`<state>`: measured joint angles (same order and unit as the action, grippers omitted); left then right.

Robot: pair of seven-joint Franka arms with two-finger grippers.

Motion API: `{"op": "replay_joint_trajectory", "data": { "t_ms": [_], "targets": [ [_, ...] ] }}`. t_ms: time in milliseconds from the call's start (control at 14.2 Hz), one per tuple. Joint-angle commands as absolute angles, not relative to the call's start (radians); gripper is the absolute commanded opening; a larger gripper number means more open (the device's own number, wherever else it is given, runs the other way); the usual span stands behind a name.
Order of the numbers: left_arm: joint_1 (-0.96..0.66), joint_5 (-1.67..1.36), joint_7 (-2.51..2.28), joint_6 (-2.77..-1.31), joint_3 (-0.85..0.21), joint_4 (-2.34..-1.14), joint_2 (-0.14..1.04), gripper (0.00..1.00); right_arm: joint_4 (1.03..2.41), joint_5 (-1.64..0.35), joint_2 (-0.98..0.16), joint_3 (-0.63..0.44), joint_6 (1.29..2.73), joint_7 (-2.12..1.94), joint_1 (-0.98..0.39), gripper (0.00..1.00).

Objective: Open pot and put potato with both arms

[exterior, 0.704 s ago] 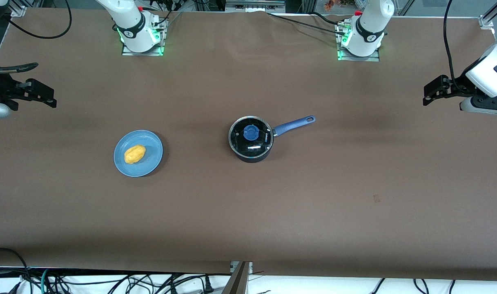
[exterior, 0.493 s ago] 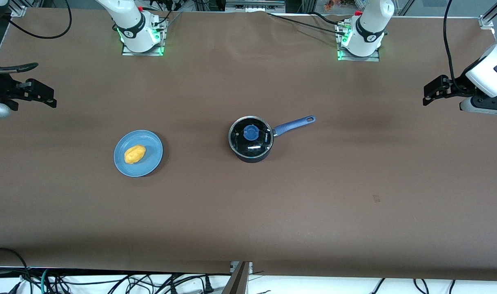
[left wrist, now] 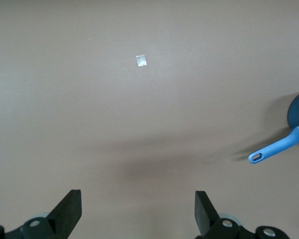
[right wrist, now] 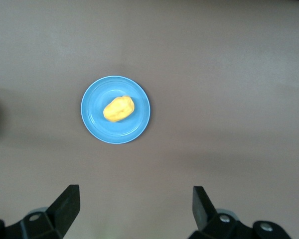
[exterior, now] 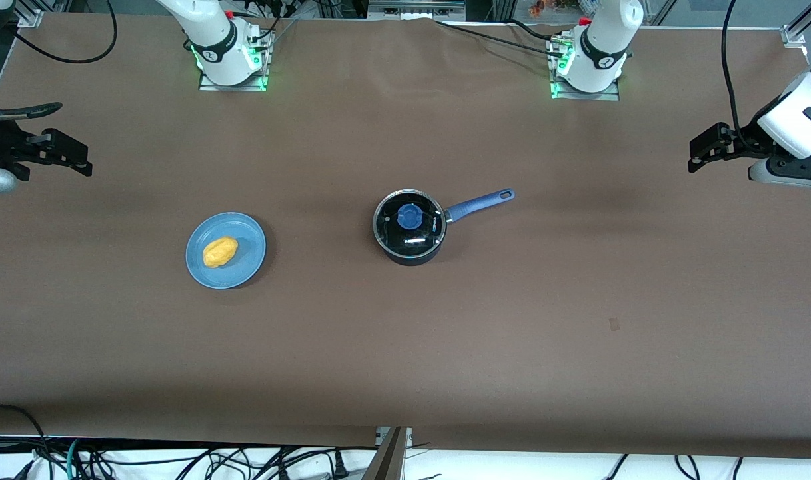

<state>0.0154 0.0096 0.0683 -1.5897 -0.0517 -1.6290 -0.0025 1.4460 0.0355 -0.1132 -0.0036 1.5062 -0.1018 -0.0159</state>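
Presently both grippers, left (left wrist: 138, 214) and right (right wrist: 134, 211), hang open over the table ends; the lidded pot (exterior: 409, 227) sits mid-table, its smooth glass lid likely best gripped by the knob (exterior: 408, 215).

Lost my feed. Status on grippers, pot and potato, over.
Left gripper and right gripper open, empty, high at table ends. Pot lidded. Potato on blue plate. Nothing in the way.

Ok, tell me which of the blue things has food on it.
The flat blue plate, toward the right arm's end of the table: the potato lies on it. The pot's blue lid knob and blue handle carry nothing.
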Motion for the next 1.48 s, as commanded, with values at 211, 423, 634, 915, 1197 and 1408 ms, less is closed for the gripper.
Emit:
{"op": "replay_joint_trajectory", "data": {
  "t_ms": [211,423,634,915,1197,1408],
  "targets": [
    [0.015,-0.008,0.061,-1.583,-0.067,-1.612,-0.009,1.0,1.437,0.023,-0.117,0.006,1.512,-0.1,-0.002,1.0],
    [0.015,0.0,0.061,-1.585,-0.074,-1.6,-0.006,1.0,1.437,0.025,-0.117,0.006,1.513,-0.1,-0.002,1.0],
    [0.017,0.002,0.061,-1.585,-0.074,-1.6,-0.005,1.0,1.437,0.021,-0.117,0.006,1.513,-0.098,-0.003,1.0],
    [0.017,0.0,0.061,-1.582,-0.074,-1.6,-0.005,1.0,1.437,0.023,-0.117,0.006,1.513,-0.1,-0.003,1.0],
    [0.017,0.0,0.061,-1.582,-0.075,-1.6,-0.005,1.0,1.437,0.023,-0.117,0.006,1.513,-0.1,-0.003,1.0],
    [0.015,0.0,0.061,-1.582,-0.075,-1.598,-0.005,1.0,1.437,0.025,-0.117,0.006,1.513,-0.1,-0.002,1.0]
  ]
}}
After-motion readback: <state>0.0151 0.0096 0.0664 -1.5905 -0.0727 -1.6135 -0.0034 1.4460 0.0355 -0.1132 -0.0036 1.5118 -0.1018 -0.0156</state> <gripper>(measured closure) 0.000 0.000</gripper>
